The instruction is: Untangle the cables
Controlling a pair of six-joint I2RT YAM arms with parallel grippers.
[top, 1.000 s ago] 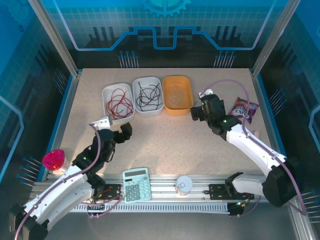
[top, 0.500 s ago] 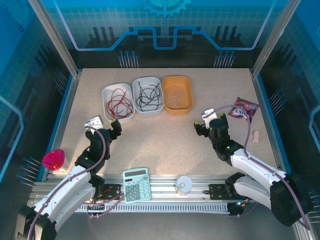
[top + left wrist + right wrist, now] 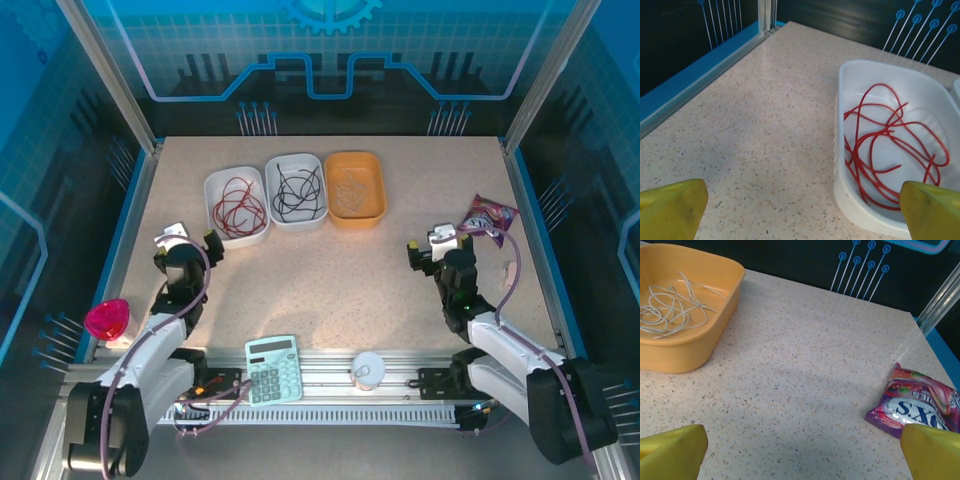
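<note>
The cables lie sorted in three trays at the back of the table. The red cable [image 3: 237, 205] [image 3: 890, 145] loops in the left white tray [image 3: 212, 190] [image 3: 840, 150]. The black cable [image 3: 298, 192] is in the middle white tray [image 3: 272, 170]. The white cable [image 3: 352, 188] [image 3: 670, 310] is in the orange tray [image 3: 378, 185] [image 3: 685, 355]. My left gripper [image 3: 190, 243] [image 3: 805, 210] is open and empty over bare table, near and left of the red tray. My right gripper [image 3: 437, 243] [image 3: 802, 452] is open and empty, right of the orange tray.
A purple snack packet [image 3: 488, 216] [image 3: 920, 405] lies at the right edge, with a small beige piece [image 3: 512, 272] near it. A calculator [image 3: 273, 368] and a white cup [image 3: 367, 369] sit on the front rail. A pink object [image 3: 107, 319] stands at the left edge.
Both arms have moved, the left gripper going left and the right gripper going right and toward the near edge, away from the trays. Both have stayed open.
</note>
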